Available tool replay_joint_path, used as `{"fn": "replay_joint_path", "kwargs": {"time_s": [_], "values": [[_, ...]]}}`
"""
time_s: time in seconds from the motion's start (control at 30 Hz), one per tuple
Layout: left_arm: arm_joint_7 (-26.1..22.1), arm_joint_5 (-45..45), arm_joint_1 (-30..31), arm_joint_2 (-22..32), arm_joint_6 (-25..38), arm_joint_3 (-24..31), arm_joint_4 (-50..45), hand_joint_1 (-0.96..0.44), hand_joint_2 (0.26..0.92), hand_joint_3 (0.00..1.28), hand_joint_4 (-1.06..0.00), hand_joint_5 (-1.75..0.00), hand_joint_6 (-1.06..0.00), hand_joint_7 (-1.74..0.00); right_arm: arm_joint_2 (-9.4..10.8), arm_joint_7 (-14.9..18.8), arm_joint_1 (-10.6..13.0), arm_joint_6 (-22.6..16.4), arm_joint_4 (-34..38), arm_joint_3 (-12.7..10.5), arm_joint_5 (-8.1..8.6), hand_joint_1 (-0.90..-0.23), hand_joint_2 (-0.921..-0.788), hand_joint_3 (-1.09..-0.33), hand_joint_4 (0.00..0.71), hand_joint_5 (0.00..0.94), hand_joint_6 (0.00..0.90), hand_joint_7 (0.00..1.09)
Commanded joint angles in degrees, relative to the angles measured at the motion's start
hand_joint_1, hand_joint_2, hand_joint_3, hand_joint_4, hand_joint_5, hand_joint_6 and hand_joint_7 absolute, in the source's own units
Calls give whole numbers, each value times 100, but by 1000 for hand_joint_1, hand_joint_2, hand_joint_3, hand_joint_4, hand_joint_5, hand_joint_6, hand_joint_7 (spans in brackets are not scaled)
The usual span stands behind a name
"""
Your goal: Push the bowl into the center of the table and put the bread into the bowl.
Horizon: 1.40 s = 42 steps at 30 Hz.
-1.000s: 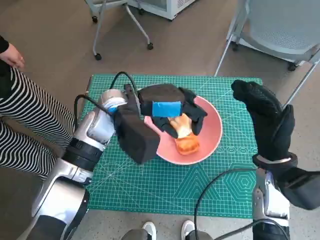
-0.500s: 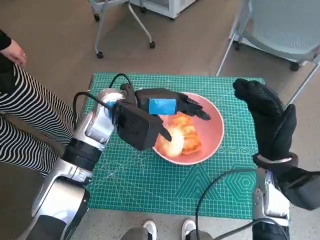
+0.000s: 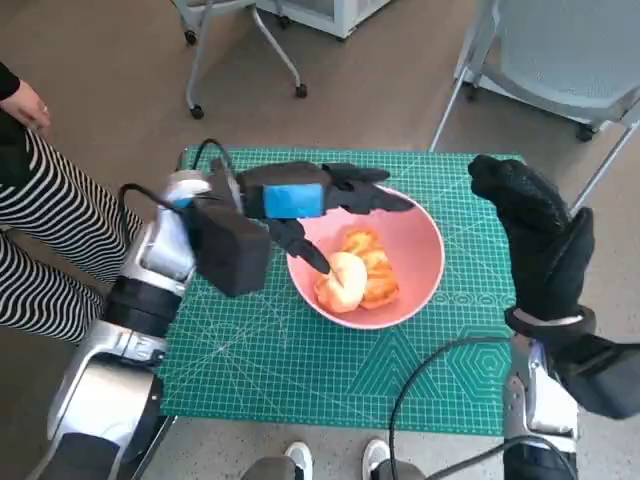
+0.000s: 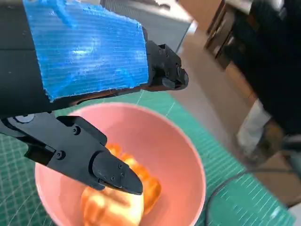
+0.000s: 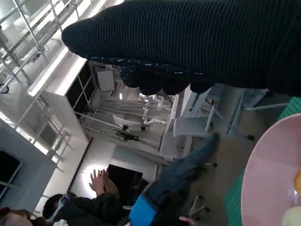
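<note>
Bread [image 3: 355, 277] sat inside the pink bowl [image 3: 420, 250], which was on the green cutting mat [image 3: 300, 370], approx mid-table. Left hand [image 3: 310, 195] hovered over the bowl's far-left rim w/ fingers spread apart, holding nothing; thumb tip was right above the bread. Right hand [image 3: 535, 235] was raised at the table's right edge, off the bowl, fingers bent and loosely together, nothing in it. Person in striped trousers [image 3: 40, 240] stood to the left.

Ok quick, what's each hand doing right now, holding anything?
Left hand: open, holding nothing, above the bread in the bowl.
Right hand: raised, holding nothing; fingers bent and loosely together.
</note>
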Motion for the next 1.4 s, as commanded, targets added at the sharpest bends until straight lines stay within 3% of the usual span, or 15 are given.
{"fn": "replay_joint_path", "kwargs": {"time_s": [0.03, 0.17, 0.3, 0.33, 0.37, 0.5, 0.6, 0.7, 0.87, 1.4], "values": [[-103, -705, 200, -20, -16, 501, 4, -497, 777, 8, -93, -21, -241, -63, -41, -92, 40, 201, -87, -10, -40, -705, -921, -714, 209, 1, 92, 565], [-105, -1236, 341, -205, 173, 839, -87, -579, 845, 36, -109, -20, -259, -71, -65, -140, 4, 297, -152, -16, -48, -700, -921, -714, 209, 1, 92, 562], [-145, -1279, 357, -212, 205, 863, -118, -601, 867, 38, -114, -17, -263, -76, -73, -154, 11, 323, -175, -10, -45, -699, -921, -714, 209, 1, 93, 560], [-8, -1624, 503, -381, 401, 1076, -298, -602, 868, 37, -114, -16, -263, -77, -79, -215, -44, 404, -243, -1, -78, -699, -921, -714, 210, 1, 93, 559], [179, -1963, 675, -573, 620, 1274, -542, -665, 887, 136, -112, -14, -257, -79, -81, -282, -108, 494, -320, 12, -118, -701, -921, -714, 211, 2, 96, 560], [886, -2679, 1259, -1128, 1364, 1636, -1595, -786, 914, 379, -116, -18, -59, -487, -86, -492, -310, 781, -543, 73, -260, -708, -921, -714, 213, 3, 98, 563], [1306, -2928, 1613, -1404, 1732, 1695, -2237, -802, 919, 437, -102, -12, -19, -562, -100, -597, -411, 932, -661, 93, -363, -709, -921, -715, 213, 3, 95, 563], [1550, -3089, 1865, -1598, 1979, 1737, -2626, -795, 920, 431, -90, -7, -5, -569, -117, -660, -504, 1028, -720, 92, -445, -704, -921, -718, 213, 2, 85, 560], [1550, -3053, 2087, -1637, 2118, 1732, -2917, -776, 921, 395, -93, -11, 0, -563, -144, -702, -614, 1115, -743, 55, -513, -694, -921, -725, 208, 0, 76, 557], [1738, -2651, 2089, -1634, 2160, 1694, -3084, -789, 921, 410, -96, -19, 1, -533, -224, -672, -639, 1139, -759, 5, -462, -700, -921, -704, 194, 0, 95, 562]]}}
